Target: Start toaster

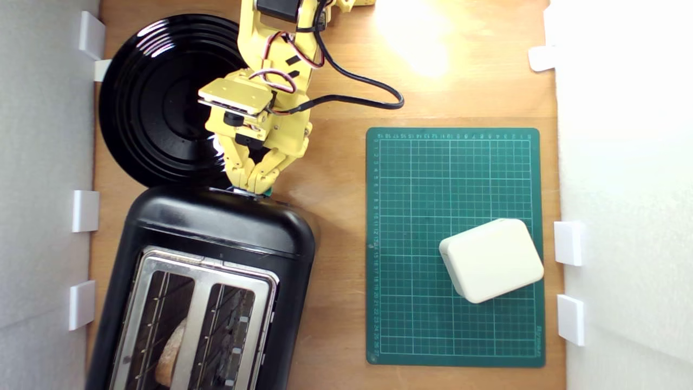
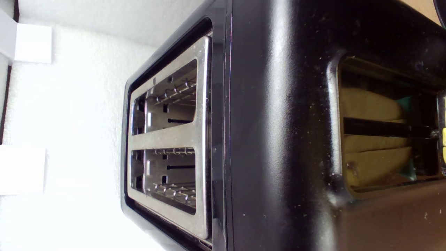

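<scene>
The glossy black toaster (image 1: 216, 233) lies at the lower left of the exterior view, its silver top plate (image 1: 203, 319) holding two slots. A pale slice of bread (image 1: 172, 346) sits in the slot nearer that view's left. My yellow gripper (image 1: 253, 186) points down at the toaster's end wall, fingers drawn together at the tips. They rest against the small teal-green lever knob (image 1: 266, 192), which peeks out beside them. In the wrist view the toaster (image 2: 278, 139) fills the middle and right. The recessed lever panel shows dim yellow finger shapes and slivers of the teal knob (image 2: 405, 104).
A round black plate (image 1: 157, 97) lies just behind the toaster, under the arm. A green cutting mat (image 1: 411, 244) with a white box (image 1: 491, 260) on it occupies the exterior view's right. White walls with brackets (image 1: 85, 210) border both sides. A black cable (image 1: 357, 97) loops behind the arm.
</scene>
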Available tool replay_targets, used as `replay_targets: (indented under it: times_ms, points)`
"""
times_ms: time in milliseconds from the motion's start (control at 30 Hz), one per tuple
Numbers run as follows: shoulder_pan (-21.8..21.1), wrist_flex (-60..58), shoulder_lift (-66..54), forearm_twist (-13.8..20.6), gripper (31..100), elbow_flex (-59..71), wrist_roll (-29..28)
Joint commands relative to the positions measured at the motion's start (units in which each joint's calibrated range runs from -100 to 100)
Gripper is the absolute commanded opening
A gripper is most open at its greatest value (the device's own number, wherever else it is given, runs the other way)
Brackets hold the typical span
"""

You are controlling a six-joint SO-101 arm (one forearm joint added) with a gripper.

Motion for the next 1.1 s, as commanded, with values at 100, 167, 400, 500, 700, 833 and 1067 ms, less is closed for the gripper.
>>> replay_targets:
  times_ms: [100, 167, 400, 500, 700, 833, 1067]
  points:
    - [-0.2, -0.1, 7.5, -1.5, 31.4, 0.6, -0.2]
    - [-0.2, -0.2, 9.0, -3.7, 31.4, 0.2, 0.2]
    - [-0.5, -0.2, 16.0, -4.8, 31.4, -2.7, -0.2]
    - [-0.6, -0.9, 18.8, -4.4, 31.4, -2.7, -0.2]
    - [-1.0, -4.2, 22.6, -4.8, 31.4, -1.5, 0.2]
    - [-0.8, -5.6, 24.1, -4.9, 31.4, -0.8, 0.3]
    - [-0.7, -5.9, 24.4, -4.9, 31.5, -0.7, 0.3]
